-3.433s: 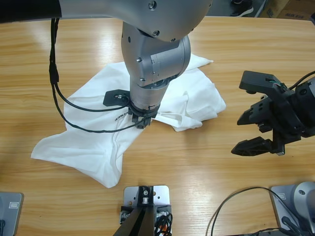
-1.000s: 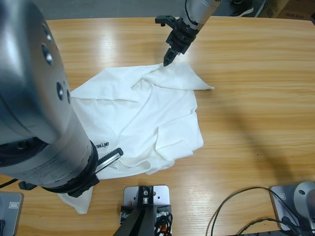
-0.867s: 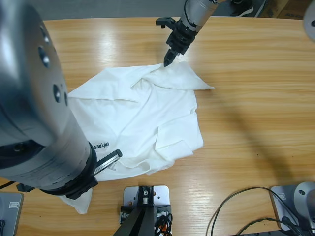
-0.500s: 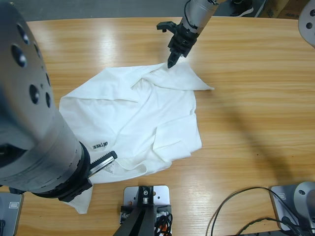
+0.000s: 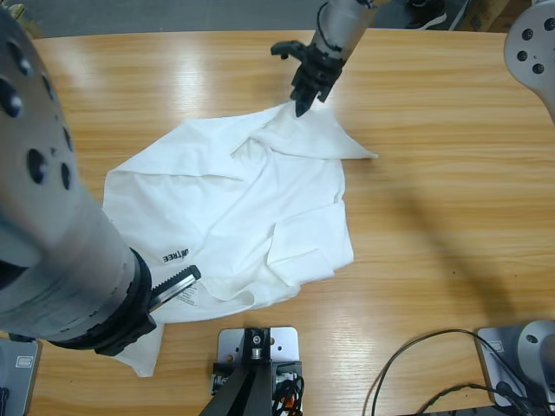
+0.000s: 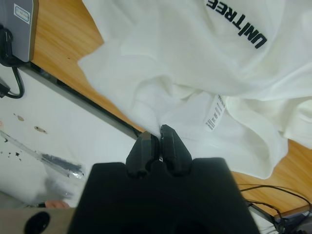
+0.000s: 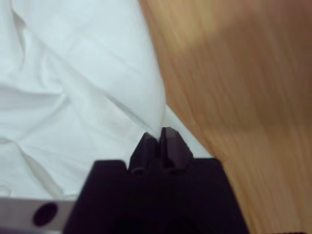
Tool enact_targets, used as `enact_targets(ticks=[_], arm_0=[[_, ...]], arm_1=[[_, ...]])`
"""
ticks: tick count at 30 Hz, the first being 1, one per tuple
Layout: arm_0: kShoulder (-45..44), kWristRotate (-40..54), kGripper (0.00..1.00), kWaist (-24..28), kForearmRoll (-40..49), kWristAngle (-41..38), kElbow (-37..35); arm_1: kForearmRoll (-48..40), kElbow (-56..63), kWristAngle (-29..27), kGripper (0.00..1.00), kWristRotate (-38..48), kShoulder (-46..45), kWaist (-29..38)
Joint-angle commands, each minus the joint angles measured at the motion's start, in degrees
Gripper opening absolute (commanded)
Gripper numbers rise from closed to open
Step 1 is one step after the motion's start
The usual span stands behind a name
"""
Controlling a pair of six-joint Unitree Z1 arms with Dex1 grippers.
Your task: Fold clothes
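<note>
White shirt spread rumpled on wooden surface, centre-left. Black chest lettering reads "UNITREE" in left wrist view; small white care tag beside it, print unreadable. Left gripper at 7 o'clock corner of shirt, jaws clamped on hem fold, big silver arm filling that side. Right gripper reaches down from 12 o'clock, jaws clamped on shirt's top edge.

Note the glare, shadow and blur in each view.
High view: pale glare streaks on the table and a soft shadow at right. Left wrist view: sharp lettering on the white shirt. Right wrist view: soft throughout, with wood grain smeared.
</note>
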Motion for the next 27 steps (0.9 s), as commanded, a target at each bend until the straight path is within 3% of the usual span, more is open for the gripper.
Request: enact_targets(ticks=[1, 7, 10, 14, 21, 27], arm_0=[[-2.89, 0.99, 0.0, -0.78, 2.33, 1.84, 1.04], [-6.75, 7.63, 0.0, -0.15, 3.51, 6.78, 0.66], [-7.46, 13.7, 0.0, 2.91, 4.2, 7.85, 0.66], [-7.93, 24.37, 0.0, 11.65, 4.3, 9.17, 0.69], [-4.21, 44.99, 0.0, 33.92, 3.28, 9.77, -0.49], [-2.89, 54.69, 0.0, 44.9, 2.68, 12.44, -6.32]], arm_1=[[3.05, -0.65, 2.21, 0.0, 2.72, -3.76, -5.88], [3.08, -0.93, 1.19, 0.0, 5.31, -9.32, -13.65], [3.5, 1.37, 0.08, 0.0, 6.27, -12.62, -17.76], [3.5, 7.56, -2.91, 0.0, 7.05, -15.4, -20.78], [0.53, 20.92, -6.3, 0.0, 8.54, -21.09, -27.39], [-6.83, 37.35, -7.92, 0.0, 10.33, -30.48, -31.56]])
